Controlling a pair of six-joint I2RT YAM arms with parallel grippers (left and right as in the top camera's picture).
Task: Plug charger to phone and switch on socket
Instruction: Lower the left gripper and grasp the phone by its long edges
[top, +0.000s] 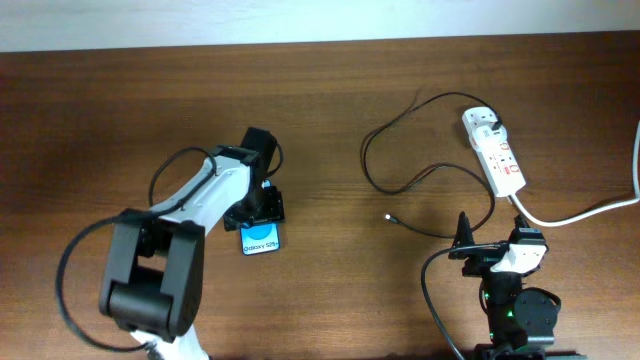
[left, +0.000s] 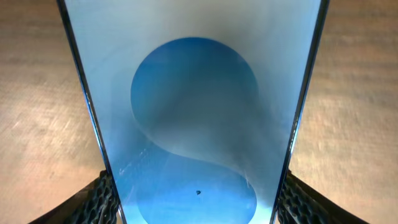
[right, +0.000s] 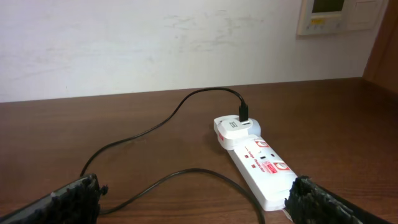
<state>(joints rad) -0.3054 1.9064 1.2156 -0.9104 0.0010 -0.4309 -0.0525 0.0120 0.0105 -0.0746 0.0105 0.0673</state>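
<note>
The phone (top: 261, 238) is held tilted above the wooden table, its light blue screen with the darker blue blob filling the left wrist view (left: 193, 112). My left gripper (top: 258, 212) is shut on it, with a black pad (left: 99, 199) pressed against each long edge. The charger cable (right: 196, 169) loops across the table from its dark plug (right: 244, 113) in the white socket strip (top: 497, 152). Its silvery tip (top: 389, 216) lies loose on the wood. My right gripper (top: 493, 238) stands open just in front of the socket (right: 261, 165), holding nothing.
The socket's thick white cord (top: 580, 212) runs off to the right edge. A white wall rises behind the table's far edge (right: 124, 96). Bare wood separates the phone from the cable tip.
</note>
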